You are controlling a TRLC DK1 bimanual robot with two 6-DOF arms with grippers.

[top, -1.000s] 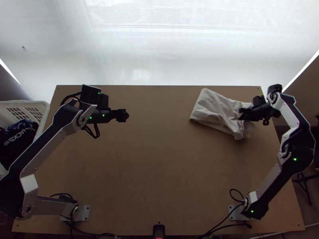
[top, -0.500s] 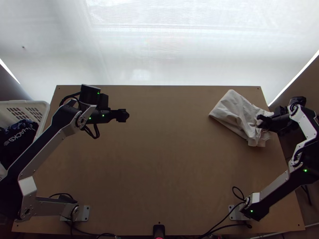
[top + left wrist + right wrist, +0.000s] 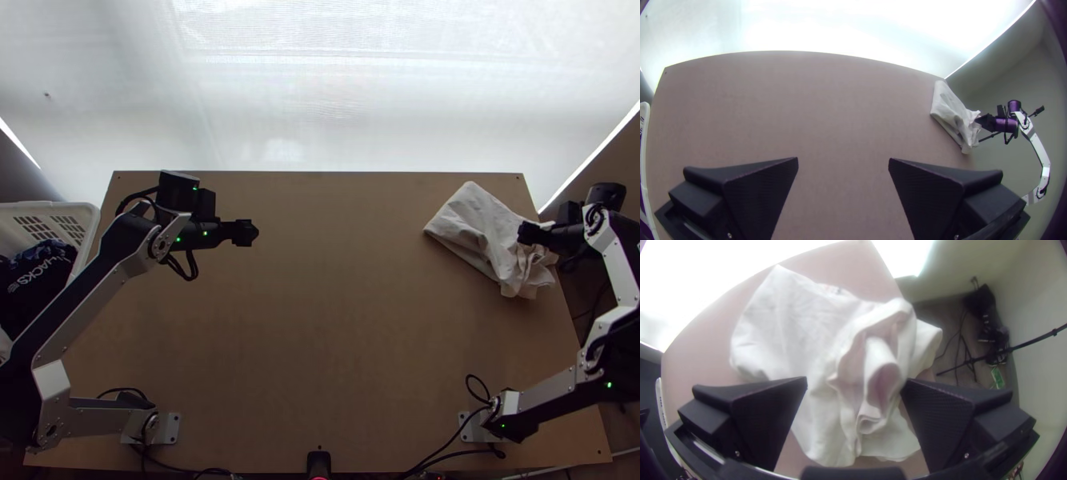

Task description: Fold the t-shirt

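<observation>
White t-shirt: one end flatter, other bunched.

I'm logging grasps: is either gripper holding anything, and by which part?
Nothing is held: the right gripper stands open at the bunched shirt, the left gripper open over the table.

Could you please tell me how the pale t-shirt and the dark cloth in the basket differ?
The t-shirt is pale, while the dark cloth carries light lettering. The t-shirt lies on the table, bunched at one end; the dark cloth sits in the white basket. Both are fabric.
</observation>
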